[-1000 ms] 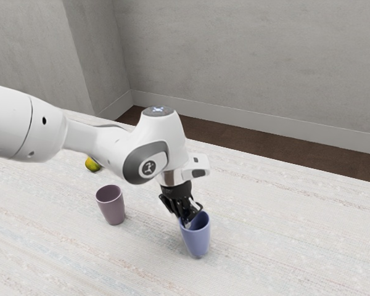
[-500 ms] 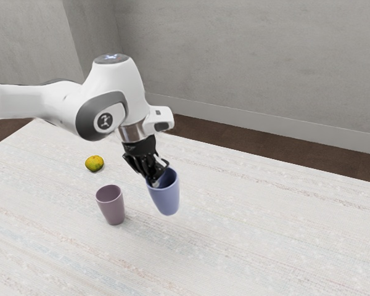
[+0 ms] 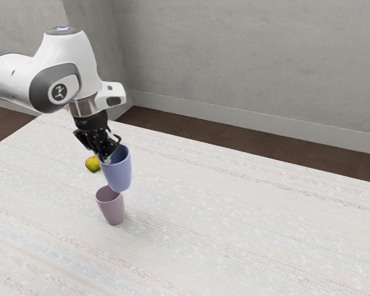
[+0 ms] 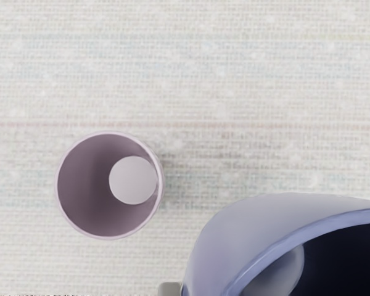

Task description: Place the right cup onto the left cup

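And here's the blue cup (image 3: 118, 176), up in the air over the desk (image 3: 234, 216), hanging from the gripper (image 3: 107, 158)! The fingers are closed on its wall at the rim, on the rim's left side in the exterior view, and its mouth faces up. The arm (image 3: 11, 74) reaches in from ten o'clock.

Down below, the mauve cup (image 3: 113, 209) stands upright on the desk, mouth open to the top. From that mauve cup, the blue one hangs at twelve o'clock, a touch toward one, and oh, it's near: in the exterior view its base crosses the far edge of the mauve rim. It isn't nested, though! Over to the wrist view, where the mauve rim shows as a full ring, with the pale round bottom (image 4: 133, 180) visible inside. Beside it looms the big curved wall of the blue cup, and a strip of woven-looking desk top shows between the two outlines. So the blue cup is held up and off to the side of the mauve one's mouth.

At eleven o'clock from the mauve cup sits a yellow-green citrus fruit (image 3: 92, 163) on the desk, partly hidden by the blue cup. Beyond the desk, toward twelve, there's brown floor (image 3: 166, 126) and a grey wall (image 3: 253, 61).
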You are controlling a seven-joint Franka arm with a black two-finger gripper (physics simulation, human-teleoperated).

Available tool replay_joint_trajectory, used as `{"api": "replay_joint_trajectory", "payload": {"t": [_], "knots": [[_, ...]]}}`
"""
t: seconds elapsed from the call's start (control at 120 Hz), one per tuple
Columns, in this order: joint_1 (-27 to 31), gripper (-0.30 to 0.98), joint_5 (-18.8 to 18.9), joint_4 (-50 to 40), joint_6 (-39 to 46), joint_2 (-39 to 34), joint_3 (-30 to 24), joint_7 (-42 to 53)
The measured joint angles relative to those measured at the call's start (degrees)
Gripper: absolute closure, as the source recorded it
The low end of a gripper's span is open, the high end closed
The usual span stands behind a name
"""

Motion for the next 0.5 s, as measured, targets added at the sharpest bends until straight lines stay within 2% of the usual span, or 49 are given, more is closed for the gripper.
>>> {"api": "replay_joint_trajectory", "payload": {"t": [0.175, 0.35, 0.5], "knots": [[0.6, 0.78, 0.7, 0.2, 0.7, 1.8, 3.1, 1.3], [0.6, 0.78, 0.4, 0.6, 3.6, 4.5, 4.0, 2.8], [1.1, 0.78, 0.3, -0.8, 5.0, 3.4, 4.8, 3.8]]}}
